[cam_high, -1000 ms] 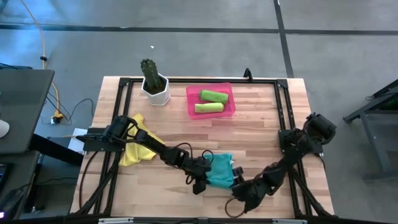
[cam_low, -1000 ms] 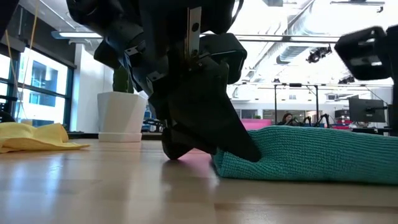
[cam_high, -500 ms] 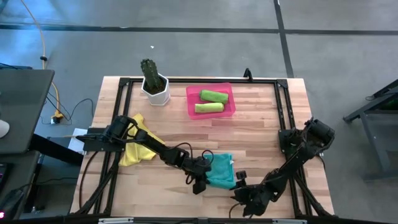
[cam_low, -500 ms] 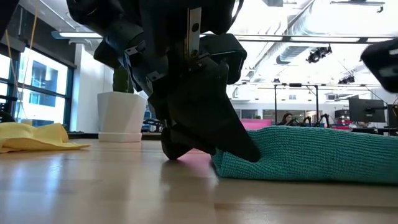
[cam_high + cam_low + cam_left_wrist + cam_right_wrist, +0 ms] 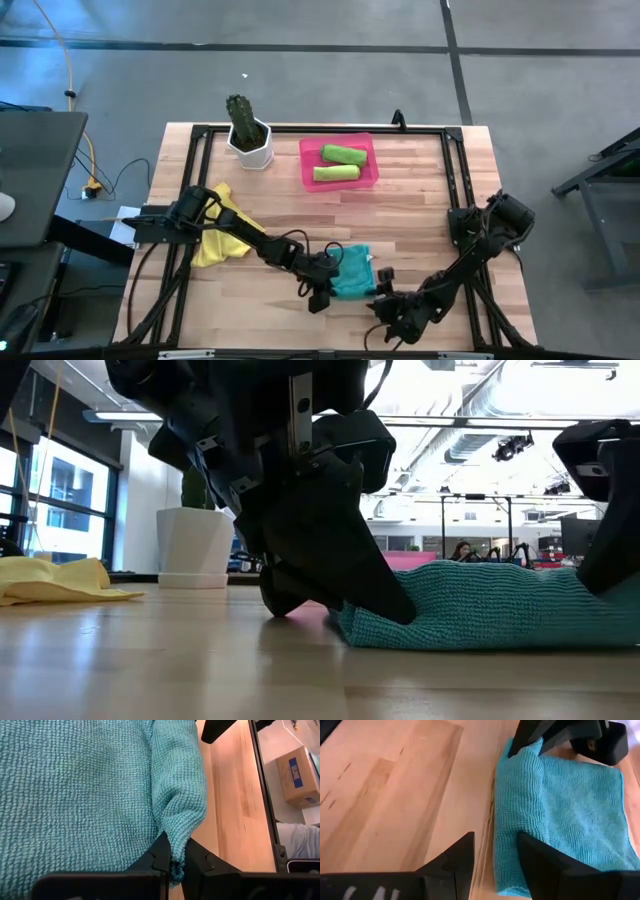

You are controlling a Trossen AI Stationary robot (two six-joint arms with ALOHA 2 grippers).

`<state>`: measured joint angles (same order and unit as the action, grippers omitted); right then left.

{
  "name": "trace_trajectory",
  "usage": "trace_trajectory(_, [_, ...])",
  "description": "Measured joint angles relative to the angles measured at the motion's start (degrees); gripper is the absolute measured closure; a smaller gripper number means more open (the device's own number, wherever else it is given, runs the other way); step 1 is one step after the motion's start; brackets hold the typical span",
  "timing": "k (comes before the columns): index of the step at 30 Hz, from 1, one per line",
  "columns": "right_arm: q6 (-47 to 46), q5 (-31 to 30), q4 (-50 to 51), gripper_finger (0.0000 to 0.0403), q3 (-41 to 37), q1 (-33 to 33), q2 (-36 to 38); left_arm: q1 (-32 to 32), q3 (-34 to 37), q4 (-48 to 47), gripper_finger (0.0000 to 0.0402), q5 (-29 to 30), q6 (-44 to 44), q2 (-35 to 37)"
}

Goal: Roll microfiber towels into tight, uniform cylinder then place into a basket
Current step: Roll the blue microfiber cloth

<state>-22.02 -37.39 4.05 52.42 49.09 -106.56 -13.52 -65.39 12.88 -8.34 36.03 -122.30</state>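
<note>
Left gripper clenched on the teal towel corner — right gripper spread, unladen, straddling the opposite corner along that same edge.

A grey floor crossed by dark seams surrounds the wooden table. A yellow cable trails over it beside a dark desk. Level with the table top, the room opens into a bright hall with a white ceiling carrying pipes and lamps, tall windows, monitors and seated people far off. A cardboard box lies on the floor.
</note>
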Motion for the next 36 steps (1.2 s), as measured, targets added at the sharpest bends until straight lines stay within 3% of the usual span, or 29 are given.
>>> trace_trajectory(25, [2.58,5.85,6.94,0.0264,0.11,-6.39,0.15,0.15,0.09,0.76,0.0390,-1.19,-0.91,0.50])
trace_trajectory(28, [1.24,6.69,6.99,0.0285,0.11,-6.44,0.15,0.44,0.15,0.83,0.0389,-3.35,-1.66,1.28])
trace_trajectory(34, [-4.98,10.07,8.56,0.0381,0.22,-7.20,0.33,0.44,0.28,1.00,0.0365,-3.43,-2.07,1.95])
trace_trajectory(36, [-6.27,10.25,8.63,0.0393,0.22,-7.17,0.32,0.39,0.28,0.96,0.0351,-3.43,-2.16,2.01])
